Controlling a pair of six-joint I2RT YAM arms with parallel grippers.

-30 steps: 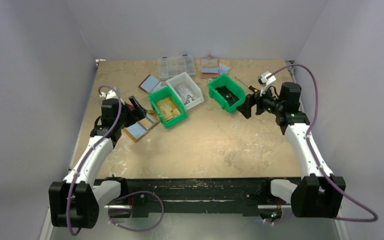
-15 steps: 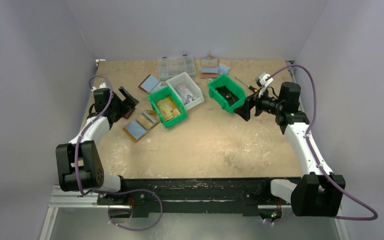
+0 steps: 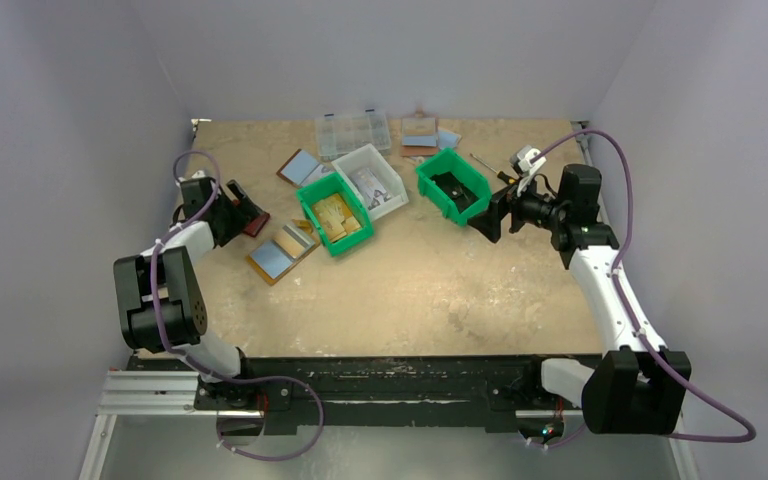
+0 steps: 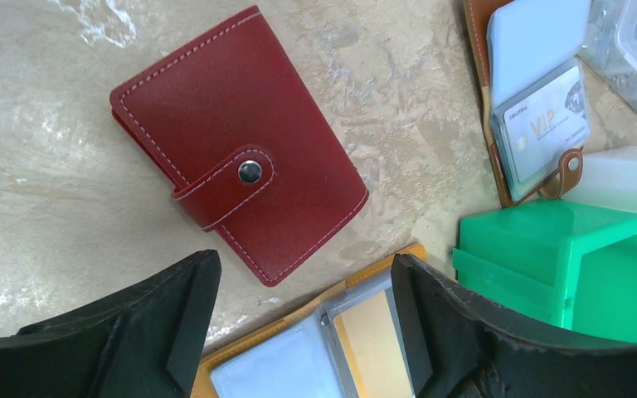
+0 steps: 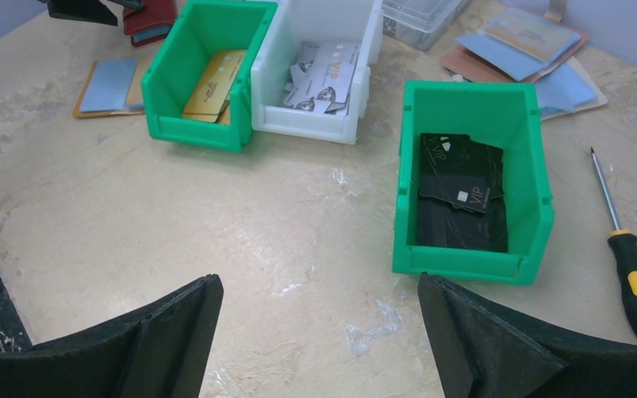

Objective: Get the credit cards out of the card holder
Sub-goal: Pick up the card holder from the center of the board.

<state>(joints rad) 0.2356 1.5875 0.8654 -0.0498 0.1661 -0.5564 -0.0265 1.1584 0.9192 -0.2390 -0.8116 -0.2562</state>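
Note:
The card holder (image 4: 236,149) is a dark red wallet with white stitching, lying shut on the table with its snap tab fastened. It sits far left in the top view (image 3: 254,224). Because it is shut, the credit cards inside are hidden. My left gripper (image 4: 301,282) hovers just above and beside it, open, with nothing between its fingers. In the top view the left gripper (image 3: 233,200) is at the table's left edge. My right gripper (image 5: 319,290) hangs open over bare table, in front of the right-hand green bin (image 3: 452,185).
An open tan-rimmed bifold (image 4: 315,356) lies under my left fingers. A brown bifold holding a VIP card (image 4: 539,124) is beside a green bin of gold cards (image 3: 334,213). Also here: a white bin (image 3: 375,178) of silver cards, a clear organiser box (image 3: 353,132) and a screwdriver (image 5: 630,249).
My left arm swung back and left, from over the tan bifold to the red card holder, and its jaws narrowed a little. The right arm has barely moved.

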